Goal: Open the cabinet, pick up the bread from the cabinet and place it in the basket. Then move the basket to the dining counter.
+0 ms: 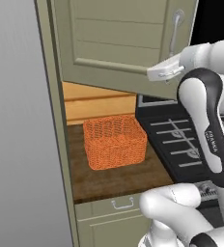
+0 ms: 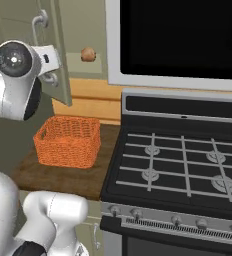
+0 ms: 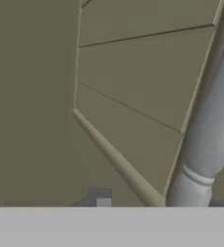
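White and dark, the gripper (image 1: 155, 73) sits close against the lower part of the cabinet (image 1: 119, 38) door, just beside the foot of its silver bar handle (image 1: 175, 30); whether the jaws are spread or closed on anything cannot be told, since the fingers are hidden behind the hand in both base views and barely show as a grey tip in the hand view. In the hand view the grooved sage-green panel and the thick silver bar run very near the camera. The door stands ajar, and in the right base view the bread (image 2: 88, 54), a small tan-brown lump, rests on the shelf inside the cabinet (seen past the door's edge). Below, the orange mesh basket (image 1: 115, 141) stands on a dark wood-grain countertop (image 1: 119, 181), just left of the black gas stove (image 2: 183, 165) and well apart from the bread above it. A pale drawer (image 1: 115, 210) with a wire pull lies under the countertop. The arm's dark forearm cover carries small white lettering reading "FRANKA".
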Motion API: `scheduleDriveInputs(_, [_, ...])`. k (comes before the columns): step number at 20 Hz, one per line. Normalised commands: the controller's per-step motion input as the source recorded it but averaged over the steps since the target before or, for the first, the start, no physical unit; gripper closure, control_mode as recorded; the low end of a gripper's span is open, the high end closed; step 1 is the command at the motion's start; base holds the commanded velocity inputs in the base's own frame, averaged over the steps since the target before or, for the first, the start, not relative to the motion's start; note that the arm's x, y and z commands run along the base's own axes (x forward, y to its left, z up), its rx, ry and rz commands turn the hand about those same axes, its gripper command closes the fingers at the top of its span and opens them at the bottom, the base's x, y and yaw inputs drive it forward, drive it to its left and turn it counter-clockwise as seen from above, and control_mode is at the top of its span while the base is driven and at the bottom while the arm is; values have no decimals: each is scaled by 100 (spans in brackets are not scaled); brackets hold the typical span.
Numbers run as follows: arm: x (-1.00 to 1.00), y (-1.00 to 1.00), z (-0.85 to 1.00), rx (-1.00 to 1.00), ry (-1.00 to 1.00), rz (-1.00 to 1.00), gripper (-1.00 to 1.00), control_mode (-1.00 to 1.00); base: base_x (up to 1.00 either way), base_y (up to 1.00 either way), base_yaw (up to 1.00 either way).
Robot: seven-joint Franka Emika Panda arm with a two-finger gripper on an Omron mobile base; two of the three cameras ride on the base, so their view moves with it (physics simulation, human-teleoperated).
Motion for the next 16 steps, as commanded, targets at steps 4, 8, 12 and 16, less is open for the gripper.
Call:
scheduleDriveInputs(4, [-97, 100, -6, -12, 0, 0, 100, -100, 0, 0, 0])
scheduleDriveInputs(8, [-83, 100, -5, -11, 0, 0, 100, -100, 0, 0, 0])
scheduleDriveInputs(12, [-84, 100, -1, -2, 0, 2, 100, -100, 0, 0, 0])
scheduleDriveInputs(16, [-100, 21, 15, 14, 0, -5, 100, -100, 0, 0, 0])
